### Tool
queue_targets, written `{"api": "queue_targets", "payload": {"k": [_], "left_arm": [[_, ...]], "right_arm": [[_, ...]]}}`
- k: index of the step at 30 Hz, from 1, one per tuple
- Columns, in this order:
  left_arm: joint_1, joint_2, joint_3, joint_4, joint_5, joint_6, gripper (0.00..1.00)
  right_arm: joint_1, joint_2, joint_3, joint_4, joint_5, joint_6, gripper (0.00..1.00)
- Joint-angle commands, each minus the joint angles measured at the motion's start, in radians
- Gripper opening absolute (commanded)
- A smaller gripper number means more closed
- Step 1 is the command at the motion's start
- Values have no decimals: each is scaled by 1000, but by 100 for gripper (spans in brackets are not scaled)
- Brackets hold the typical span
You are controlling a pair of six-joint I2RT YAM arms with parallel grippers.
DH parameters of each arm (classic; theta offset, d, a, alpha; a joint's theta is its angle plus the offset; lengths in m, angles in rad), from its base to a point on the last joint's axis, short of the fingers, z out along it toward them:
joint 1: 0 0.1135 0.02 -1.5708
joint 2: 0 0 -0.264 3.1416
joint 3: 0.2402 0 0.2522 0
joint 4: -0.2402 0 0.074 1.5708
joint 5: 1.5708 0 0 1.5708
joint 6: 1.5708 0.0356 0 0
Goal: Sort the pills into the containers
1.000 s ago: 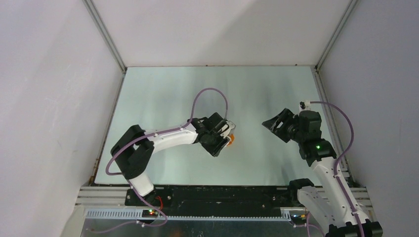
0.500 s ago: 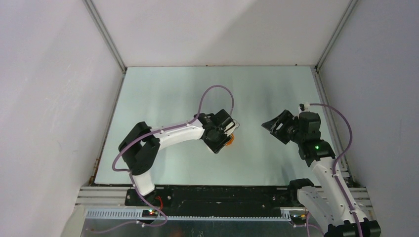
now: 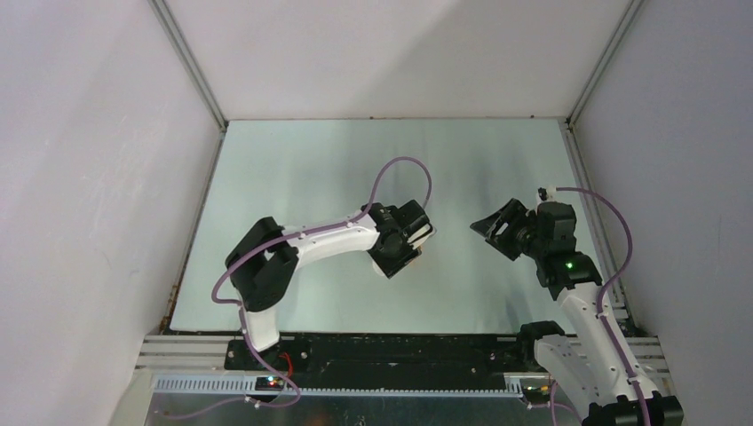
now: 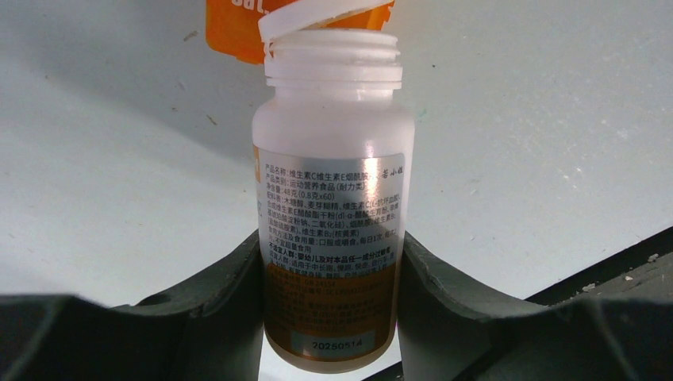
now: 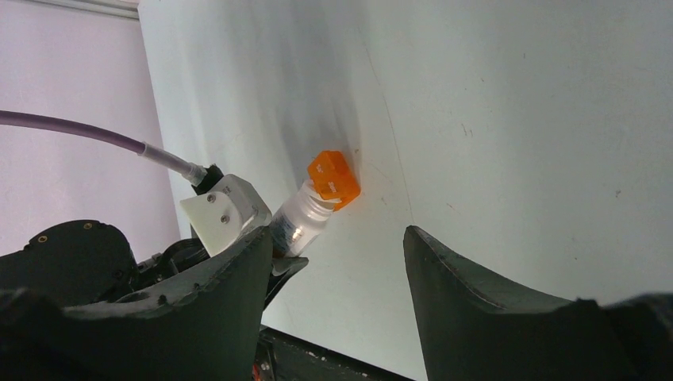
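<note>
My left gripper [image 4: 329, 262] is shut on the white pill bottle [image 4: 332, 198], gripping its lower labelled part. The bottle lies tilted low over the table, its threaded neck uncapped. Its mouth meets the orange cup [image 4: 238, 32], which shows at the top edge of the left wrist view. In the right wrist view the orange cup [image 5: 333, 176] sits at the mouth of the bottle [image 5: 301, 222]. In the top view the left gripper [image 3: 410, 238] covers both. My right gripper [image 3: 491, 224] is open and empty, hovering to the right, its fingers [image 5: 238, 270] framing the scene. No loose pills show.
The pale table surface [image 3: 320, 169] is enclosed by white walls at the back and both sides. A black strip [image 5: 333, 357] runs along the table's near edge. The left arm's purple cable [image 3: 400, 173] loops above its wrist.
My left arm has turned a little at the wrist with the bottle, and the orange cup is now hidden under its gripper in the top view. The right arm has barely moved.
</note>
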Motion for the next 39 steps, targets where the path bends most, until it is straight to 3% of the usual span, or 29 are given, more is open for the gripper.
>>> {"api": "queue_targets", "payload": {"k": [1,39], "left_arm": [[-8,7,63,-39,-58,12,0],[-38,78,188,-173,-137,23,0]], "right_arm": [[-6,-16,-1,19,-9,2,66],[-12,-14,-19,17,-20,-1,66]]}}
